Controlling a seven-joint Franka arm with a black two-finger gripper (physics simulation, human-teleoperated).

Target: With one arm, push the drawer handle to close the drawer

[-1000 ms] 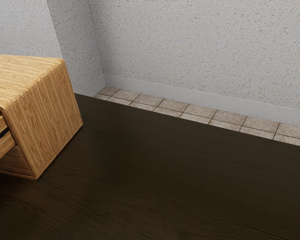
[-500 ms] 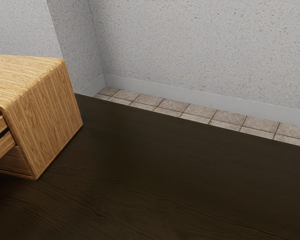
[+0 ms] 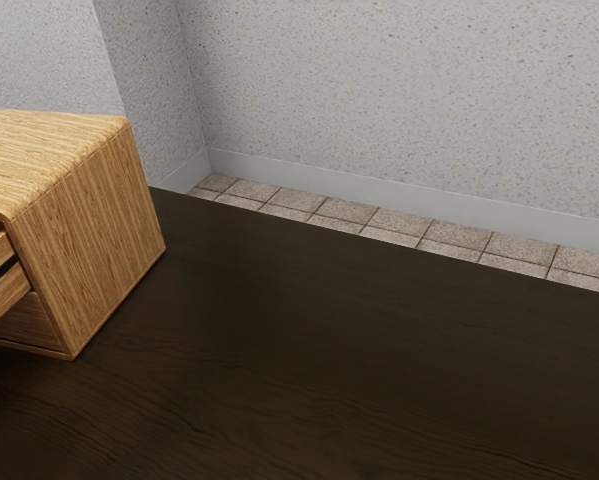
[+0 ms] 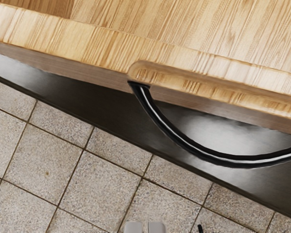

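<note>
In the exterior view the wooden cabinet (image 3: 94, 240) stands at the left, with drawer parts (image 3: 1, 300) jutting from its front and cut off by the view's edge. From the wrist camera, a wooden drawer front (image 4: 77, 46) carries a curved black handle (image 4: 232, 161), whose far end runs out of the picture. My gripper (image 4: 145, 227) shows two light grey fingertips side by side, closed together with nothing visible between them. In the picture they are apart from the handle, on its outer side; their exact distance from it is hard to tell.
A dark table (image 3: 329, 350) extends beside the cabinet. Beyond its edge lie floor tiles (image 3: 349, 210) and a speckled wall (image 3: 399, 90). The wrist view shows the table's dark edge strip (image 4: 101, 109) under the drawer front, with tiled floor (image 4: 101, 184) past it.
</note>
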